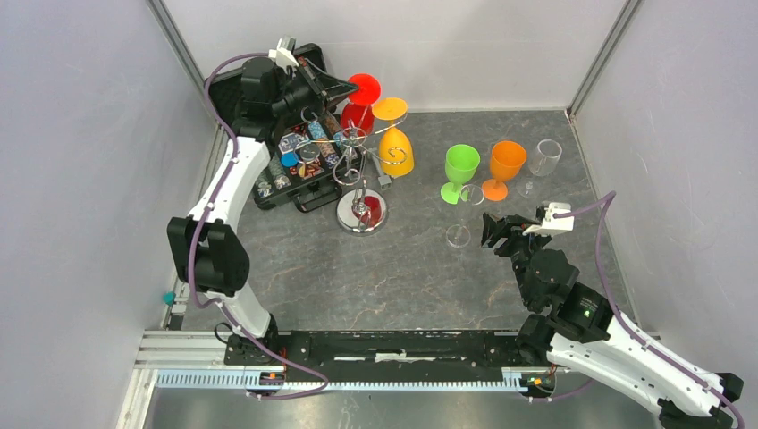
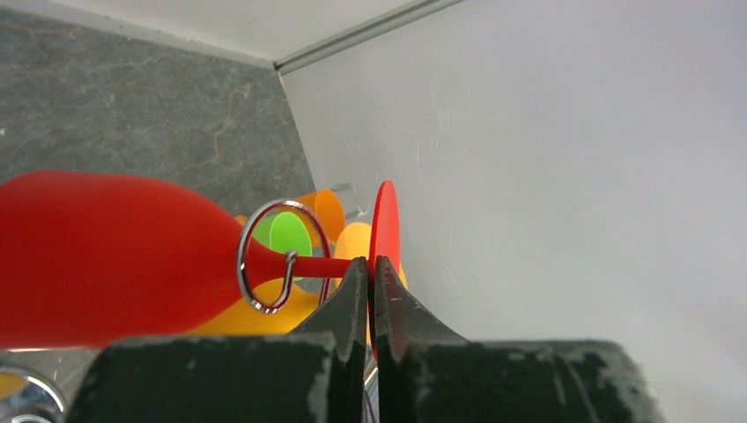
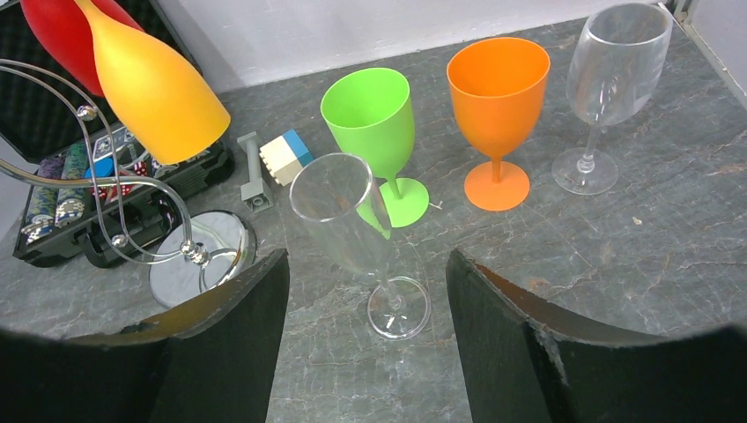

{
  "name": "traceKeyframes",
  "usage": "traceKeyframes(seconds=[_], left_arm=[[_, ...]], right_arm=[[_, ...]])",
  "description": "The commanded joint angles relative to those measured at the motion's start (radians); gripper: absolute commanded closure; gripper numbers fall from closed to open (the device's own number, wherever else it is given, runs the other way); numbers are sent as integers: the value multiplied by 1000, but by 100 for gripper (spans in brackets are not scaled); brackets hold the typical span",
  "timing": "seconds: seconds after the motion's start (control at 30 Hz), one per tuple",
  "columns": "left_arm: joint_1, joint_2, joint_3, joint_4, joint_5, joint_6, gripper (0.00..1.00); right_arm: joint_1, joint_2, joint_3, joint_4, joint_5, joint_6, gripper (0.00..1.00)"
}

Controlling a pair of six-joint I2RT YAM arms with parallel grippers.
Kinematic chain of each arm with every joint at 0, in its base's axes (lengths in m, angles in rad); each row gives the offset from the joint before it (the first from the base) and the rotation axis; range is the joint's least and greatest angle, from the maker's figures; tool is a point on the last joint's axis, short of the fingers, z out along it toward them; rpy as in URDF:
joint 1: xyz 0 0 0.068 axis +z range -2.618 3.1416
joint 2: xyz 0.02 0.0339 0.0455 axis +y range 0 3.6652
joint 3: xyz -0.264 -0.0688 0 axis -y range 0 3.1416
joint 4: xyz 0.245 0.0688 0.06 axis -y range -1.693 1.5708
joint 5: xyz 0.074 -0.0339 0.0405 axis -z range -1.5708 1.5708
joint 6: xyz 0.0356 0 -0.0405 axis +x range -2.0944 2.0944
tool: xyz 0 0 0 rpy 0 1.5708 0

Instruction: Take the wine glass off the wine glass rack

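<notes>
Hovering open and empty, the right tool (image 3: pixel 366 261) faces four glasses (image 1: pixel 461 165) standing on the surface (image 1: pixel 357 286). Beyond, a yellow glass (image 3: pixel 154 97) hangs from the wine glass rack (image 3: pixel 201 261). Farthest, the left tool (image 2: pixel 371 266) pinches the foot of the red wine glass (image 2: pixel 106 256), not yet unhooked.

The grey marbled surface (image 1: pixel 384 286) carries a black case (image 1: pixel 273 186) at ten o'clock. The wine glass rack (image 1: pixel 361 214) stands beside it at eleven. At one o'clock stand a green glass (image 1: pixel 460 170), an orange glass (image 1: pixel 505 165) and two clear glasses (image 1: pixel 461 219), all upright.
</notes>
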Motion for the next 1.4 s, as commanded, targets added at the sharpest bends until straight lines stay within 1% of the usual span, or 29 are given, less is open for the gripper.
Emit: traceKeyframes(seconds=[0.0, 0.1, 0.27, 0.43, 0.6, 0.7, 0.77, 1.0, 1.1, 1.2, 1.27, 1.37], left_arm=[[5, -97, -21, -41, 2, 27, 98], [5, -117, -26, -75, -15, 53, 98], [8, -146, -30, -88, -37, 67, 98], [27, -172, -26, -130, -87, 98, 98], [50, -186, -25, -170, -128, 121, 98], [64, -192, -32, -163, -142, 123, 98], [72, -190, -42, -119, -135, 119, 98], [86, -208, -96, 119, -100, 89, 98], [91, -223, -90, 172, -97, 102, 98], [92, -227, -64, 191, -95, 108, 98], [93, -236, -65, 247, -77, 82, 98], [92, -254, -82, 350, -43, -3, 98]], right_arm=[[5, 6, -3, 40, 13, 10, 30], [5, 7, -4, 43, 11, 11, 29], [5, 6, -7, 46, 11, 11, 29], [5, -1, -8, 46, 10, 10, 30], [5, -1, -4, 46, 5, 10, 25], [5, -2, -4, 46, 3, 9, 22], [7, -2, -4, 45, 0, 10, 20], [5, -17, -12, 77, -62, -29, 11], [6, -28, -20, 118, -99, -53, 7], [6, -29, -18, 178, -146, -82, 5], [5, -24, -13, 224, -189, -98, 4], [6, -5, 2, 288, -236, -103, 4]])
